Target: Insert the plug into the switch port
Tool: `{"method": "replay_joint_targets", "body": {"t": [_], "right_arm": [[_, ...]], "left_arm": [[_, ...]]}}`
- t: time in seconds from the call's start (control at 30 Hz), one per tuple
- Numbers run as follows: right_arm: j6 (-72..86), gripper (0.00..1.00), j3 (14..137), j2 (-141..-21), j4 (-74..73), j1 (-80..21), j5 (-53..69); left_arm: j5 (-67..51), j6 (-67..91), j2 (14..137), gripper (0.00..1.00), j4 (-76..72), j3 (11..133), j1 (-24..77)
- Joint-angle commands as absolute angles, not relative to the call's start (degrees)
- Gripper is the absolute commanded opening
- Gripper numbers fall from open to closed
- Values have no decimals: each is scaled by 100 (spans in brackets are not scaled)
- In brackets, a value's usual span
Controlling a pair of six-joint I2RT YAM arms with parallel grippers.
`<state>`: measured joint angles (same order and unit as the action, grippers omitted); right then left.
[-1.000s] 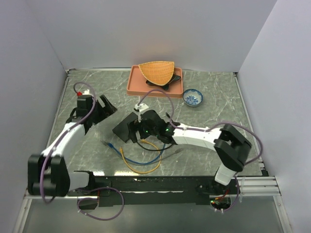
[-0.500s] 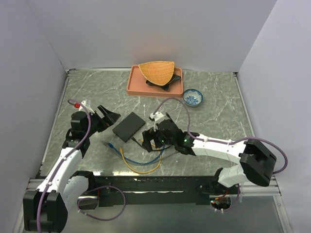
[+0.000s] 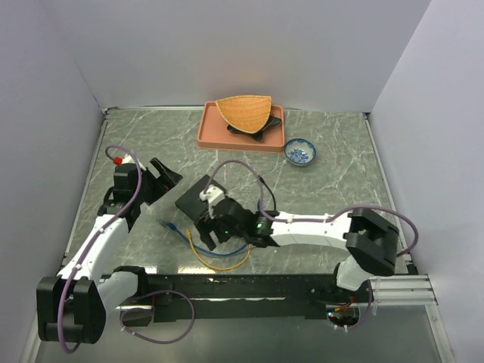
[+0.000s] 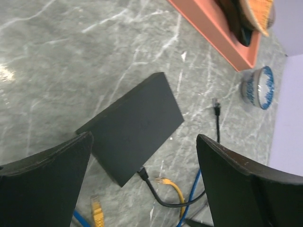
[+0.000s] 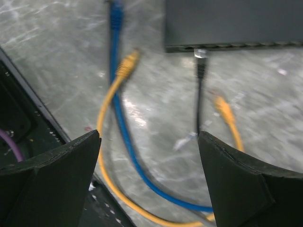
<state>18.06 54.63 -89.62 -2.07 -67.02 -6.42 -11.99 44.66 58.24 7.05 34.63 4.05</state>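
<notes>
Right fingers (image 5: 236, 175): spread wide; nothing is pinched or touched between them.
Left fingers (image 4: 52, 165): likewise spread wide, with only open air between them.
Right gripper (image 5: 149, 135): hung low over the loose cables, just in front of the socket side of the switch (image 4: 132, 127). This is judged to be a stance from which a plug can be picked up.
Left gripper (image 4: 143, 137): held above the table (image 3: 340, 174) on the far-left side of the switch and pointed at it, but apart from it. It is probably kept there so the box can be steadied when a plug is pushed in.
Switch: laid flat on the table between the two grippers, its row of sockets turned toward the right gripper.
Black plug (image 5: 200, 53): seen at the socket row and apparently seated there, though the blur leaves this unsure.
Yellow plug (image 5: 127, 64): laid on the table near the socket side, unheld; a second yellow end lies further right.
Blue plug (image 5: 115, 16): laid beside the yellow one, also unheld.
Step in hand: judged to be the reach for a loose plug. Which cable is meant cannot be told.
</notes>
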Motion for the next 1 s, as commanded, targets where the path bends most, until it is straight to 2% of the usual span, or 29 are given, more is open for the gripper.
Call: {"method": "replay_joint_targets", "body": {"t": [0.0, 0.27, 0.53, 0.63, 0.73, 0.77, 0.83, 0.93, 0.97], "right_arm": [[1626, 90, 5958, -9351, -343, -7083, -1002], [1670, 87, 6433, -10265, -369, -7471, -993], [1644, 78, 6828, -10942, -509, -7655, -1229], [1661, 72, 6978, -11162, -702, -7673, -1353], [1574, 54, 7075, -11337, -799, -7673, -1240], [1538, 44, 7110, -11373, -913, -7664, -1126], [1424, 40, 7215, -11522, -993, -7664, -959], [1187, 19, 7330, -11742, -1107, -7638, -520], [1143, 7, 7321, -11751, -1099, -7629, -405]], "left_arm": [[-713, 4430, 5581, 97, 1002, 3744, 396], [-115, 4754, 4984, 96, 1468, 3823, 369], [-18, 4693, 4772, 96, 1696, 3937, 325], [-18, 4676, 4737, 96, 1705, 3938, 308], [-18, 4658, 4693, 96, 1731, 3937, 273], [-18, 4650, 4685, 96, 1758, 3955, 264], [-18, 4632, 4641, 96, 1810, 3990, 255], [-18, 4632, 4553, 96, 1819, 3973, 237], [-18, 4623, 4535, 96, 1828, 3973, 220]]}}
